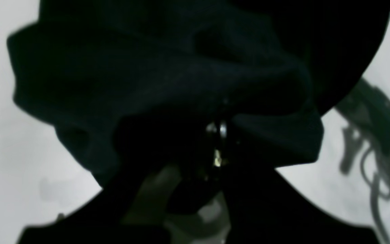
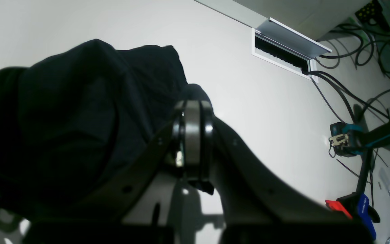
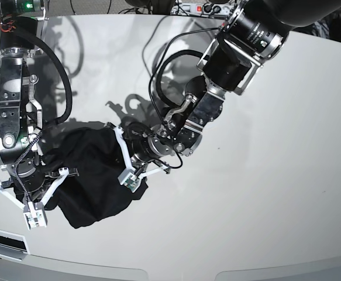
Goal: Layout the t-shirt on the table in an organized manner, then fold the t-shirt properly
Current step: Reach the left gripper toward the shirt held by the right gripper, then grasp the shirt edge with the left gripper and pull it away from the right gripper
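T-shirt: bunched in a dark, crumpled heap held up off the table, toward the near-left part of the base view, not yet spread flat. No sleeve, collar or hem distinguishable.

Step in hand, as judged: layout stage, gathering hold of the fabric before spreading. Folding not begun.

Left gripper: closed at the right-hand edge of the heap, with fabric bunched directly over the jaws in the wrist view. Appears pinched on cloth.

Right gripper: closed at the left side of the heap, with jaws pressed together in its own wrist view and dark fabric draped just beside and behind them. Cannot tell whether any cloth is caught.

Next move, as judged: draw the two grip points apart and lift slightly to open the heap, then locate shoulders or hem before laying flat. Confirm a real hold on the right side first.

Room: wide bare surface to the right and toward the far side. Near table edge close to the heap and the right gripper, so spread away from that edge. Cables in the far corner, well apart from the garment; a slot at the near-left table edge, close to it.
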Robot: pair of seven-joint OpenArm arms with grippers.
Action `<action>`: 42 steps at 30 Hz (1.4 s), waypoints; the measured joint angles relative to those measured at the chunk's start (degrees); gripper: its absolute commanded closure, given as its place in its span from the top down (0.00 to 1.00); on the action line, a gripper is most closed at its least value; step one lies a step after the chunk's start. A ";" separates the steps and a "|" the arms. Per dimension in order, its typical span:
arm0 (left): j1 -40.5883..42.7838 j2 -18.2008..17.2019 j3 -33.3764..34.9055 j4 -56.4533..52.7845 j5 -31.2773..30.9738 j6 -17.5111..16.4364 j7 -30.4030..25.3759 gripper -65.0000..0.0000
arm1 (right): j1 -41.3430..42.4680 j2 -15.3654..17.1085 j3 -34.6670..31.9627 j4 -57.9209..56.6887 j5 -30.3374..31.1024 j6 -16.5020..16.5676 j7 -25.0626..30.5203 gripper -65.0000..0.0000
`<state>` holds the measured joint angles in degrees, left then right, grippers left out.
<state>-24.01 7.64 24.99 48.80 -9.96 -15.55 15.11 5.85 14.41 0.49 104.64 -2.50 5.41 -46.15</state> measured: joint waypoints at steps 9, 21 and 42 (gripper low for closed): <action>-4.13 -2.69 -2.56 19.12 4.02 -4.22 19.56 0.00 | -0.11 0.33 0.00 0.00 1.84 3.06 0.00 0.00; -11.87 -14.97 -2.95 35.19 5.16 -4.59 31.04 0.00 | 0.02 0.44 0.15 0.00 5.92 4.17 0.55 0.00; -25.68 -21.20 -2.93 35.23 -4.00 -2.73 33.83 0.00 | 3.91 0.37 0.74 0.22 0.79 -2.19 1.03 0.00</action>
<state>-49.69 -13.56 22.06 84.03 -13.96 -18.28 48.95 9.76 14.79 1.23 104.86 -1.72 3.22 -45.12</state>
